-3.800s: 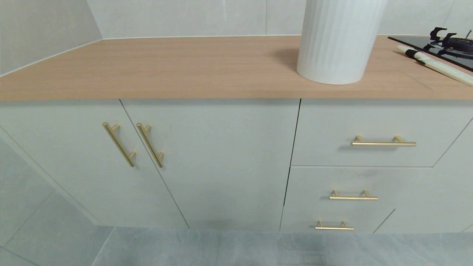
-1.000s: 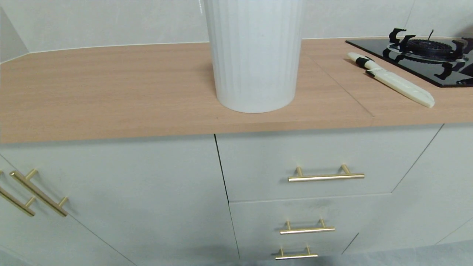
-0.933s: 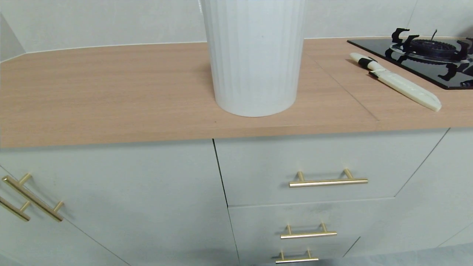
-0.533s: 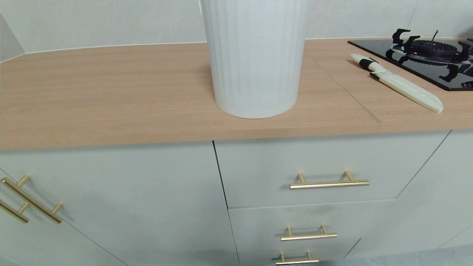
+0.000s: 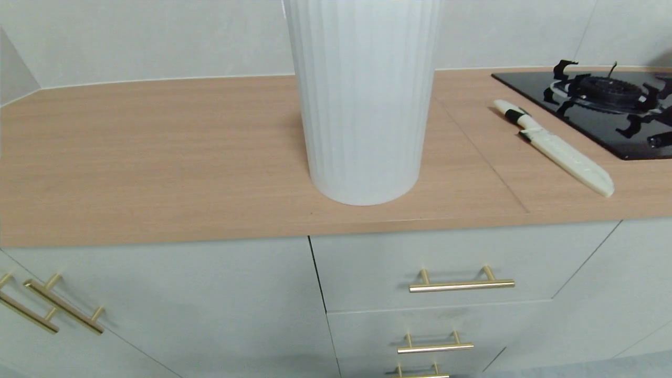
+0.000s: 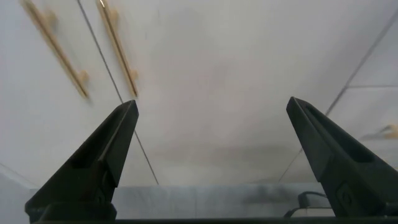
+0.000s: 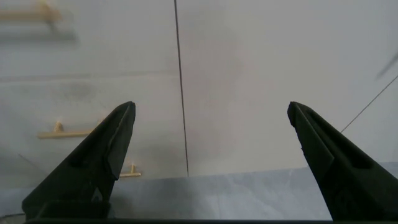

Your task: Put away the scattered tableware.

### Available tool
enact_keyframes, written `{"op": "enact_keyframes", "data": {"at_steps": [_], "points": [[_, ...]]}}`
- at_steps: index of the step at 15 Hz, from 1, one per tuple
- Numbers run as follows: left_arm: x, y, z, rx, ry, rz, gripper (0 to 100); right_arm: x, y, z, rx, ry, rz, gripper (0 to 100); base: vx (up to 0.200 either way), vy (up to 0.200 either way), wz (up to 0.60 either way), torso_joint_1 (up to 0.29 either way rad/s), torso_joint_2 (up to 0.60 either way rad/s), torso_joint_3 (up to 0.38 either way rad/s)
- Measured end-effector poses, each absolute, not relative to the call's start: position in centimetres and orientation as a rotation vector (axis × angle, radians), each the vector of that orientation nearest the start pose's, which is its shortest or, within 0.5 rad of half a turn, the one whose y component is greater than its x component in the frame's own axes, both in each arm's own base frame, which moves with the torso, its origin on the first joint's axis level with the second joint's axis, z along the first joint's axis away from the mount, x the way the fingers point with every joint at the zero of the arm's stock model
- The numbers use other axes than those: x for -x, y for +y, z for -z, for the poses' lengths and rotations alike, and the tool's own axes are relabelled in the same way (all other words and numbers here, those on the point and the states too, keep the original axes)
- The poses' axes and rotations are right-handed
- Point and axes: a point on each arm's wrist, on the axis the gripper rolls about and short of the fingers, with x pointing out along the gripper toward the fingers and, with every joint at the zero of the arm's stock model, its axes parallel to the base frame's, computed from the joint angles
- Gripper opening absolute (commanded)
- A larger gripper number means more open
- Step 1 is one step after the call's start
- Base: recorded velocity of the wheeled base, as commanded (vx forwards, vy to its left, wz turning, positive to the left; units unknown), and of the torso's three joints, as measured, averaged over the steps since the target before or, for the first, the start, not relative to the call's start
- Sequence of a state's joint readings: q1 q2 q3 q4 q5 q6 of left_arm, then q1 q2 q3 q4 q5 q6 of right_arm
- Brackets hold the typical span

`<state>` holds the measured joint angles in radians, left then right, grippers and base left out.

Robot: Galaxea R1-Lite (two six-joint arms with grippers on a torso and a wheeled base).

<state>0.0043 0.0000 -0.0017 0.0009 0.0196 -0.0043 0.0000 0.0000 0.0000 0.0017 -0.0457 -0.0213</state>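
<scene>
Knife (image 5: 554, 148) lies flat at frame right on the countertop (image 5: 157, 157), between the white ribbed container (image 5: 362, 100) and the hob (image 5: 593, 123), apart from both, tip near the front edge. Left gripper (image 6: 211, 102) and right gripper (image 7: 211, 104): jaws spread wide, holding nothing, facing the cabinet fronts (image 6: 217, 74).

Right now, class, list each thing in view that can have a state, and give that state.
Knife: lying flat on the counter, beside the hob.
Container: upright on the counter.
Top drawer: shut.
Cupboard door: shut.
Left hand: open, empty.
Right hand: open, empty.
</scene>
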Motion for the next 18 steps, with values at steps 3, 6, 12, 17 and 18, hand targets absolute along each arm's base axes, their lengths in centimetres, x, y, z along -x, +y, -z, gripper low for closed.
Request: {"op": "enact_keyframes", "data": {"at_steps": [3, 6, 12, 17, 18], "points": [[2.29, 0.03, -7.6, 0.004, -0.002, -0.024, 100, 2.28, -0.1, -7.53, 0.021, 0.002, 0.046, 100, 0.0, 0.0, 0.0, 0.116, -0.51, -0.258], [2.29, 0.03, -7.6, 0.004, -0.002, -0.024, 100, 2.28, -0.1, -7.53, 0.021, 0.002, 0.046, 100, 0.0, 0.0, 0.0, 0.341, -0.46, -0.263], [2.29, 0.03, -7.59, 0.004, -0.001, -0.024, 100, 2.28, -0.1, -7.53, 0.021, 0.002, 0.046, 100, 0.0, 0.0, 0.0, 0.24, -0.48, -0.262], [2.29, 0.03, -7.6, 0.004, -0.002, -0.024, 100, 2.28, -0.1, -7.53, 0.021, 0.002, 0.046, 100, 0.0, 0.0, 0.0, 0.249, -0.52, -0.273], [2.29, 0.03, -7.6, 0.004, -0.002, -0.024, 100, 2.28, -0.1, -7.53, 0.021, 0.002, 0.046, 100, 0.0, 0.0, 0.0, 0.256, -0.53, -0.276]]}}
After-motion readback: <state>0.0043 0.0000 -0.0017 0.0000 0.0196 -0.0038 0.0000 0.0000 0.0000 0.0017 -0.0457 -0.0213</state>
